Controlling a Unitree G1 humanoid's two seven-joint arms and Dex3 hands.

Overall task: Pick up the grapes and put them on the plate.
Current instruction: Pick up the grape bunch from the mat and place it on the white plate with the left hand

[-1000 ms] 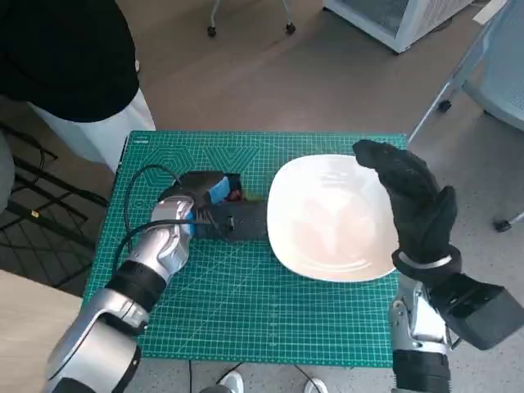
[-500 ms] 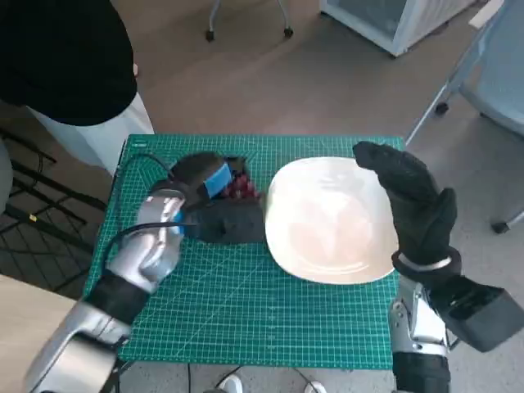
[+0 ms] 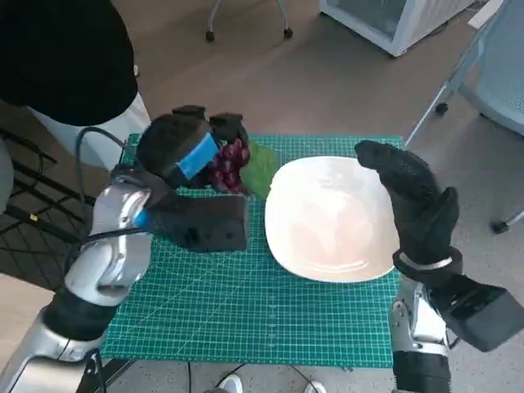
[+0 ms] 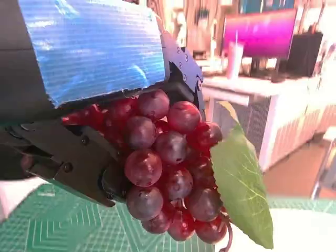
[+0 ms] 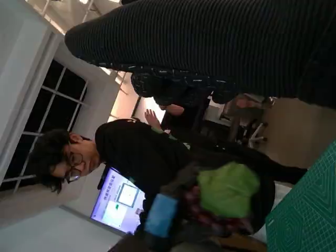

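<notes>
Grapes (image 3: 229,162) hang clamped in the left hand (image 3: 182,151), beside the plate (image 3: 327,217); right hand (image 3: 409,201) probably spread, holding nothing.

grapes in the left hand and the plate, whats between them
In the head view only the bunch's green leaf lies between the grapes, held by the left hand, and the plate; under it, bare green mat.
</notes>
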